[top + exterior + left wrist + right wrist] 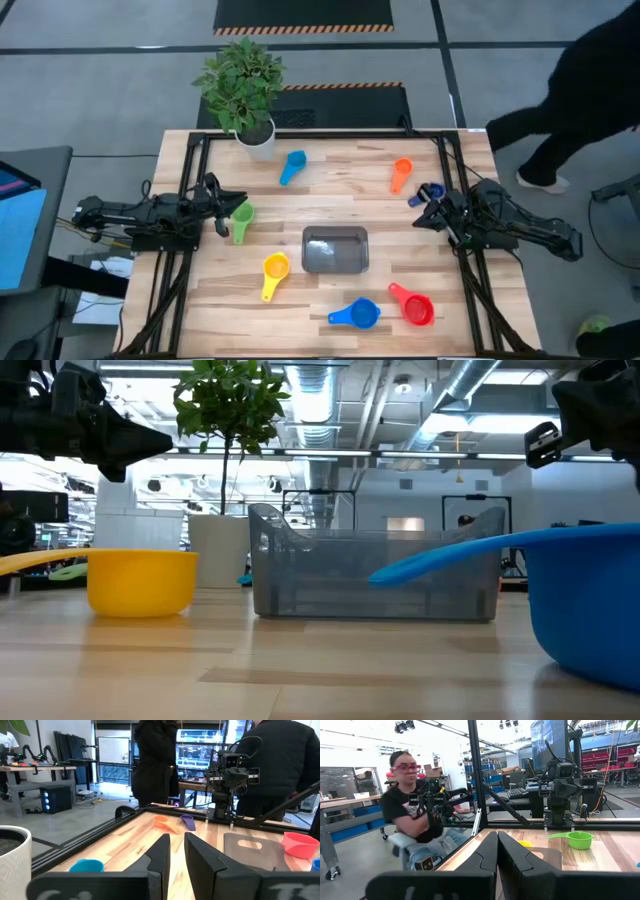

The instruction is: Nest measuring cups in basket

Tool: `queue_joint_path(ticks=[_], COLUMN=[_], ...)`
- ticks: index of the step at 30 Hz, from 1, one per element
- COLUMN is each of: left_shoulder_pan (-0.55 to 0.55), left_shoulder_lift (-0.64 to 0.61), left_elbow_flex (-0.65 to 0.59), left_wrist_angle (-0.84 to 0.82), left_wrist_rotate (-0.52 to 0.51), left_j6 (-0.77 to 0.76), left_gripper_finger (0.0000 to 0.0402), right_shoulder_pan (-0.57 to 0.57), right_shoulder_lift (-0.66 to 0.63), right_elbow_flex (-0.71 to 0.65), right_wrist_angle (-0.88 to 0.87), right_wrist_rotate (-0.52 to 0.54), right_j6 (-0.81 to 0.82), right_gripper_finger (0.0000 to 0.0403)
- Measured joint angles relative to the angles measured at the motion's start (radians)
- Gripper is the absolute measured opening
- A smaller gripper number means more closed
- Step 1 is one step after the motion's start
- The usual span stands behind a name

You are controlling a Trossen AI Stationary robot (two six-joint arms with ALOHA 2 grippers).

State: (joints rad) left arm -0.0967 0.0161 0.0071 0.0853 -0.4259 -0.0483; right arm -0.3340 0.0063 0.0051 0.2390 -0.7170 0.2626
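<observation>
The grey translucent basket sits mid-table, with nothing inside it that I can see. Around it the cups rest on their bases: light blue, orange, small dark blue, green, yellow, blue and red. My left gripper hovers at the table's left side next to the green cup, its fingers a narrow gap apart. My right gripper hovers at the right side beside the small dark blue cup, shut. Neither holds anything.
A potted plant in a white pot stands at the far left of the table. A black frame runs around the table's edges. People are beyond the table: one seated, others standing. Bare wood lies between the basket and the far cups.
</observation>
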Motion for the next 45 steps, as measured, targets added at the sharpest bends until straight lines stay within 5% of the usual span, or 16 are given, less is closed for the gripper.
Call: queue_joint_path(ticks=[39,45], left_shoulder_pan=[0.0,0.0], left_shoulder_lift=[0.0,0.0], left_elbow_flex=[0.0,0.0], left_wrist_angle=[0.0,0.0], left_wrist_rotate=[0.0,-0.002], left_j6=[0.003,0.005], left_gripper_finger=[0.0046,0.0046], right_shoulder_pan=[0.0,-0.001], right_shoulder_lift=[0.0,0.0], right_elbow_flex=[0.0,0.0], right_wrist_angle=[0.0,-0.001], right_wrist_rotate=[0.035,0.052], right_j6=[-0.002,-0.127], right_gripper_finger=[0.0034,0.0029])
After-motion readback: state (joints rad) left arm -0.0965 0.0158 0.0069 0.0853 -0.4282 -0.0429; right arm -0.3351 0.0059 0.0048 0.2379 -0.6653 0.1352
